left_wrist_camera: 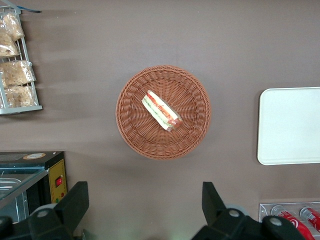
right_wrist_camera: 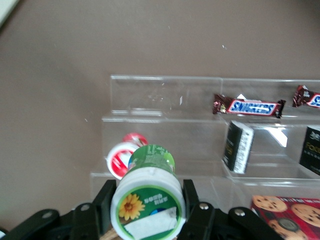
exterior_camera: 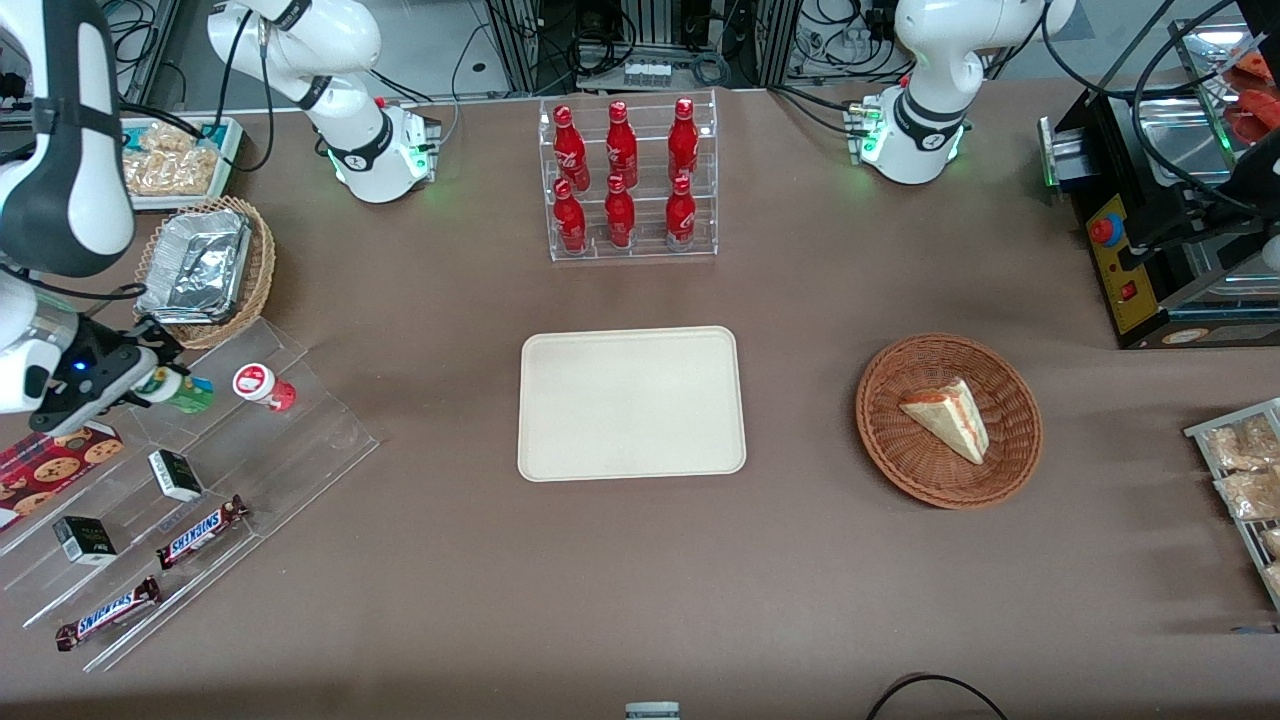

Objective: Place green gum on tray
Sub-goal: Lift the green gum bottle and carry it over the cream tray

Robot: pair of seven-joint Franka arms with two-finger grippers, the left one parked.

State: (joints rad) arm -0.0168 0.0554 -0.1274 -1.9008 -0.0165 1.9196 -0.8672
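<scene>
Your brown tabletop carries the cream tray at its centre. Toward the working arm's edge, above the clear stepped display rack, your gripper is clamped on the green gum, just beside the red gum bottle.

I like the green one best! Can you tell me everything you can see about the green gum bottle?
The green gum is a small round bottle with a shiny green body, plastic by its look. Its white lid carries a green label with a yellow flower. It is held up, tipped on its side, above the clear stepped display rack, lid toward the wrist camera. The gripper is shut on it, one finger on each side. The red gum bottle is close beside it, a small gap between them.
</scene>
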